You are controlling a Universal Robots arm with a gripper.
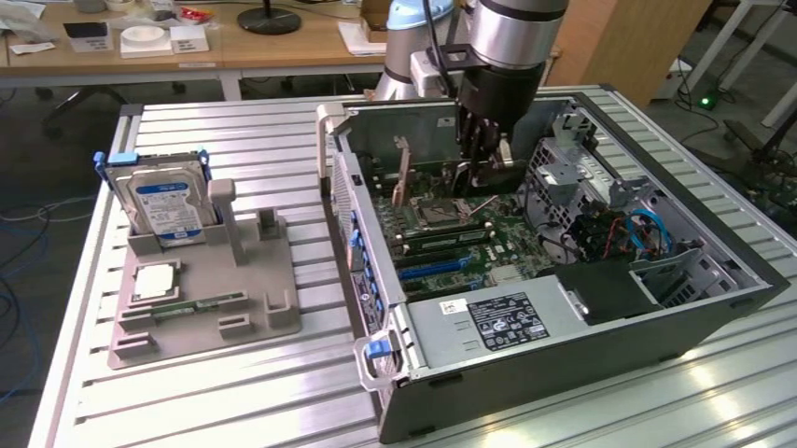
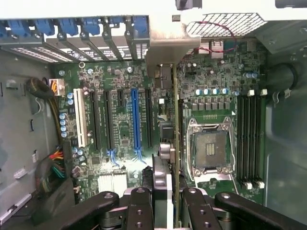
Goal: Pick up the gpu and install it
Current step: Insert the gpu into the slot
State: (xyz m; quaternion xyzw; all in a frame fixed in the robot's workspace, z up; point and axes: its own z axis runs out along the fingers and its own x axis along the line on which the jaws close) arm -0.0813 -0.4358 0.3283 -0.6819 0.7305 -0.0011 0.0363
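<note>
Hand point(image 2: 169, 203) with gpu point(image 2: 165, 48), apparently, inside computer case point(image 1: 561, 373)

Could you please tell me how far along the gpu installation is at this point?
Done: the gpu is off the grey holder, where the hard drive stands, and is inside the computer case.
In hand: the gripper is shut on the gpu, holding it on edge over the motherboard, bracket toward the rear slots.
Left: seating it. It does not look pressed into a slot yet, though I cannot be sure.
</note>
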